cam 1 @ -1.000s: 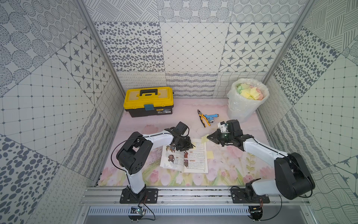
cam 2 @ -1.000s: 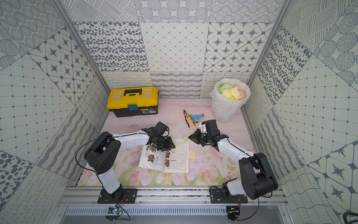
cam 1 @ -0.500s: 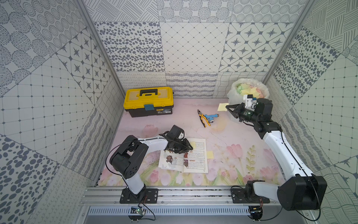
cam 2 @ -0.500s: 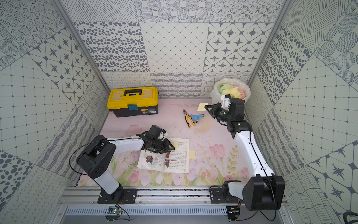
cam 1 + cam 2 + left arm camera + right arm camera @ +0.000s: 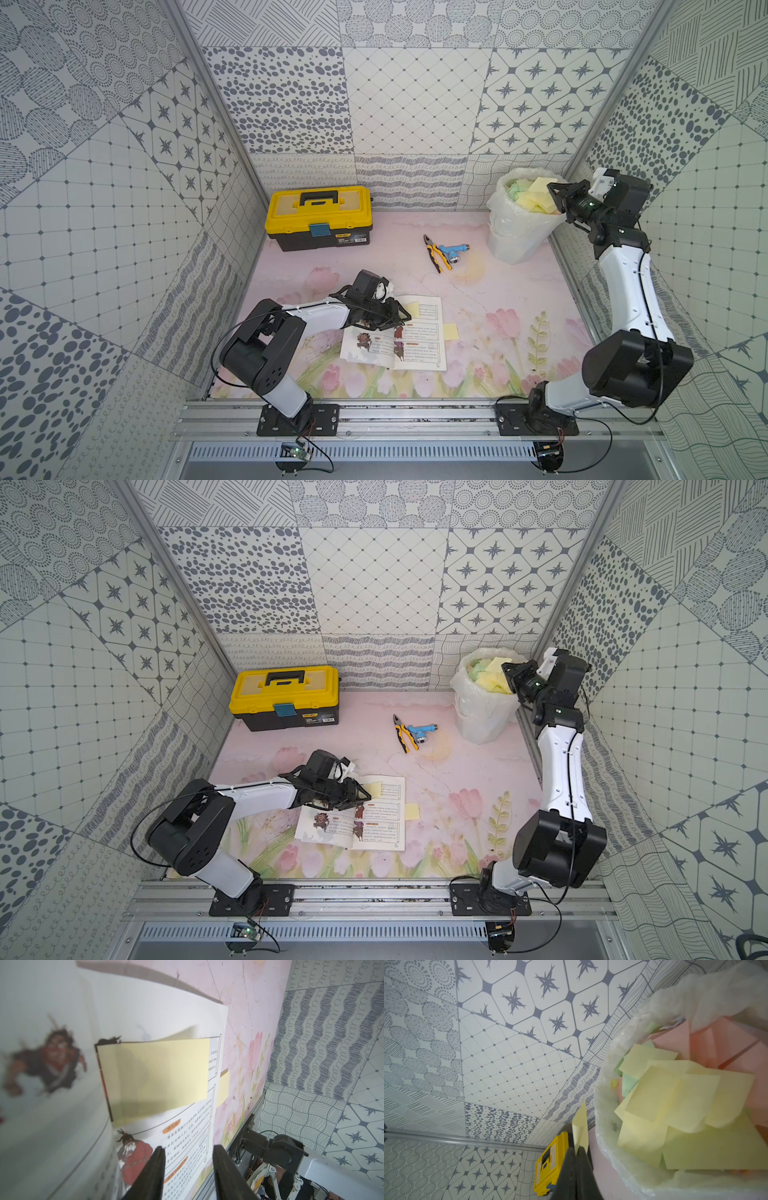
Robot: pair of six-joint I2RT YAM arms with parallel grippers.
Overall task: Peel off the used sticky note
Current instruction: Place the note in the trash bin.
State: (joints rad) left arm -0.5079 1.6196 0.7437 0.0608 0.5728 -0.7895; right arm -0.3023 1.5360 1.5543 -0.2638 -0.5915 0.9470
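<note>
My right gripper [image 5: 550, 190] is shut on a yellow sticky note [image 5: 539, 185], held up over the rim of the white bin [image 5: 515, 237] at the back right. In the right wrist view the sticky note [image 5: 580, 1126] stands edge-on out of the closed jaws of that gripper [image 5: 576, 1150]. An open picture book [image 5: 415, 347] lies at the front centre. My left gripper [image 5: 400, 318] rests low over its upper left page, open, with nothing between its fingers [image 5: 158, 1167]. Another yellow note [image 5: 158, 1078] is stuck on the page just ahead of it.
The bin's bag [image 5: 604, 1109] is full of several yellow, green and pink notes. A yellow note [image 5: 450, 331] pokes out at the book's right edge. A yellow toolbox [image 5: 318, 216] stands at the back left. Pliers [image 5: 434, 257] and a blue tool [image 5: 454, 250] lie mid-table.
My right arm has swung from beside the book up and back to the bin, carrying the yellow note. The left gripper stayed at the book, shifting slightly, and its jaws parted a little more.
</note>
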